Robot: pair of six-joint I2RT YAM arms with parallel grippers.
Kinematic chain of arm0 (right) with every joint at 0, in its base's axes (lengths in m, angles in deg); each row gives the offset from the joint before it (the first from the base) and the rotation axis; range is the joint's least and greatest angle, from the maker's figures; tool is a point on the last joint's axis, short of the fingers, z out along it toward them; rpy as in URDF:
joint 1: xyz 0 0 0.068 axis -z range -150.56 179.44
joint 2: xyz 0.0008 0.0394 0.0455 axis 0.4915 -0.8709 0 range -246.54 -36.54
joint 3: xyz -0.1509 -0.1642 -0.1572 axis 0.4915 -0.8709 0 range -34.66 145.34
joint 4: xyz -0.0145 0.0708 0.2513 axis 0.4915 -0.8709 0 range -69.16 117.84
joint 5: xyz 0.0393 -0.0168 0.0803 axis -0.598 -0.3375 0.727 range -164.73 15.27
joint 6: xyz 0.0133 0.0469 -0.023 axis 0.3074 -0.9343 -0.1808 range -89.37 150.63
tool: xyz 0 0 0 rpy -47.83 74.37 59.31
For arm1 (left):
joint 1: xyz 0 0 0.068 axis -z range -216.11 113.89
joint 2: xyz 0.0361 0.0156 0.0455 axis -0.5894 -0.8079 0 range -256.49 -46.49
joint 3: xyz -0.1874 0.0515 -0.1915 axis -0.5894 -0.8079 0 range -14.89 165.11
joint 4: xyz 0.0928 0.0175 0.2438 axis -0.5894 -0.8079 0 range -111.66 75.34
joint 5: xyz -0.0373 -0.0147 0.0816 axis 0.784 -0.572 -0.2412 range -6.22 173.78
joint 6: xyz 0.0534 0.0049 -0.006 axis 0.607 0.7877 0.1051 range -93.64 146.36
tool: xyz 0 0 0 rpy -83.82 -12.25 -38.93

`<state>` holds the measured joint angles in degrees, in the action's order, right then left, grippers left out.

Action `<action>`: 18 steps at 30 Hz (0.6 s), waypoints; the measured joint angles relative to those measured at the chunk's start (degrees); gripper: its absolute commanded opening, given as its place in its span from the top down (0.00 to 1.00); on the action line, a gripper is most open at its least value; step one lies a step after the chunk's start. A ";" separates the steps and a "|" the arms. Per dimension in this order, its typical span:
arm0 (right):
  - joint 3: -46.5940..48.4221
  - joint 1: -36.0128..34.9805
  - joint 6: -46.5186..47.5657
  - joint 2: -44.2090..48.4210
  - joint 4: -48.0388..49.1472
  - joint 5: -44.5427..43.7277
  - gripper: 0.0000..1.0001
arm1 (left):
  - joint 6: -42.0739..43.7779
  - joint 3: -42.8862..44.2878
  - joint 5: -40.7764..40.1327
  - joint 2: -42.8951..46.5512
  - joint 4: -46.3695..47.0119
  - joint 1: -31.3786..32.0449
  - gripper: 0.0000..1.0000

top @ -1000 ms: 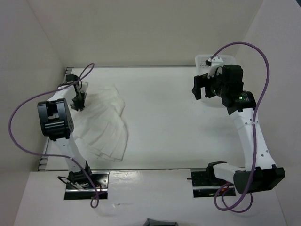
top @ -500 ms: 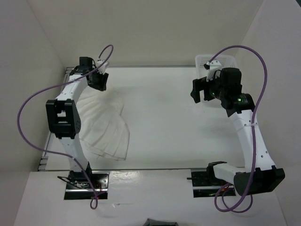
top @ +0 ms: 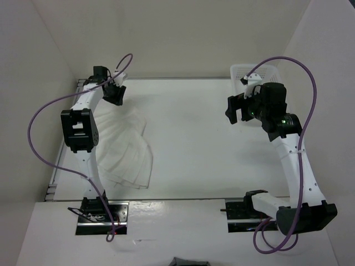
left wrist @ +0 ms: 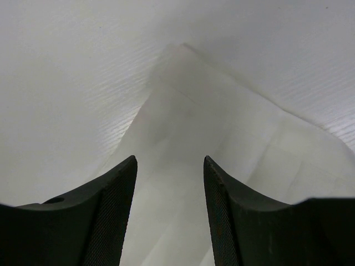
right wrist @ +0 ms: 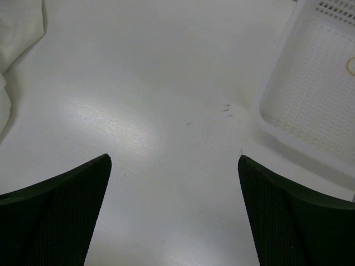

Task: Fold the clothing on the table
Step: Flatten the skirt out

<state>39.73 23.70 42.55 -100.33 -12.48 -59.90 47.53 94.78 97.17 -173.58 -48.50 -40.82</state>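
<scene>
Two empty grippers: we hover the left gripper (left wrist: pixel 169 166), half-parted, over a corner of the clothing (top: pixel 125 149) to pinch it; the right gripper (top: pixel 236 108) hangs wide, well apart.

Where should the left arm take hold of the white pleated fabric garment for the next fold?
Probably pinch the pointed far corner of the white pleated fabric garment, dropping from above with the left gripper jaws astride the tip. It lies flat, and that single point sits just ahead of the open jaws.
</scene>
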 measured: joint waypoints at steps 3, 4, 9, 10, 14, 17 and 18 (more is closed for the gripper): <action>-0.26 0.00 0.15 0.00 0.00 0.07 0.01 | 1.70 0.00 -0.24 -0.09 -0.09 -0.81 0.40; -0.31 0.00 0.17 0.00 0.00 0.09 0.01 | 2.62 0.11 -0.31 -0.28 -0.26 -1.09 0.39; -0.39 0.00 0.22 0.00 0.00 0.28 0.01 | 5.55 3.52 -0.48 -3.61 -1.03 -2.51 0.36; -0.39 0.00 0.22 0.00 0.02 0.37 0.01 | 6.19 4.39 -0.35 -4.61 -1.40 -2.93 0.36; -0.39 0.00 0.22 0.00 0.02 0.66 0.01 | 8.74 9.57 0.24 -8.87 -4.68 -3.89 0.36; -0.39 0.00 0.37 0.00 0.00 0.70 0.01 | 11.58 16.02 1.73 -13.09 -9.07 -4.55 0.36; -0.39 0.00 0.39 0.00 0.00 0.70 0.01 | 12.04 17.44 2.23 -13.94 -10.36 -4.57 0.36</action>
<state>39.33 23.70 42.94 -100.33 -12.48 -59.20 59.57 112.22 99.40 -187.53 -58.86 -45.39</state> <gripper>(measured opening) 0.990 0.637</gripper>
